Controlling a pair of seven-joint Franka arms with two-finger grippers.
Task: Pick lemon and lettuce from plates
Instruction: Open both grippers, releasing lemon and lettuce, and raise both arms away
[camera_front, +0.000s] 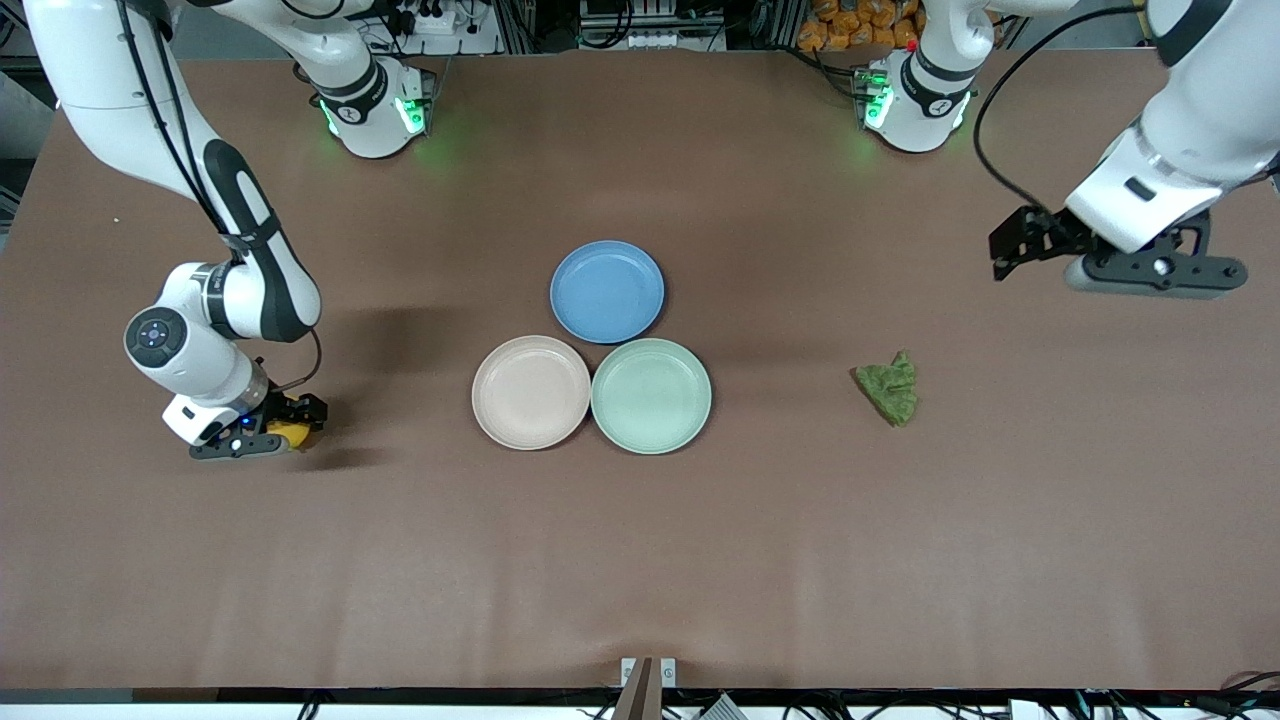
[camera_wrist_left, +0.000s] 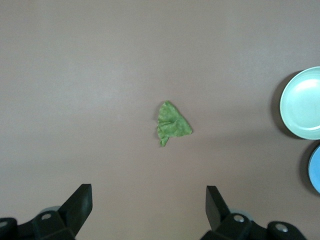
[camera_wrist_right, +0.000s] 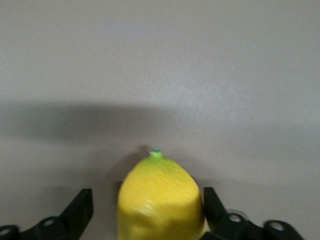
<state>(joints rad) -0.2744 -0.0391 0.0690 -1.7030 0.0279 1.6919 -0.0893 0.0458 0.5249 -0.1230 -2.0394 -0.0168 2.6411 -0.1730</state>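
The lemon (camera_front: 297, 433) (camera_wrist_right: 160, 200) sits low on the table toward the right arm's end, between the fingers of my right gripper (camera_front: 287, 430) (camera_wrist_right: 148, 200). The jaws are open, with a gap on one side of the fruit. The lettuce (camera_front: 888, 388) (camera_wrist_left: 171, 125) lies on the bare table toward the left arm's end, apart from the plates. My left gripper (camera_front: 1003, 258) (camera_wrist_left: 149, 197) is open and empty, up over the table at its own end. The beige-pink plate (camera_front: 530, 392) and the mint green plate (camera_front: 651, 395) (camera_wrist_left: 302, 102) lie side by side, both empty.
A blue plate (camera_front: 607, 290) (camera_wrist_left: 316, 167), also empty, touches the two plates, farther from the front camera. The brown table top (camera_front: 640, 560) is bare around them.
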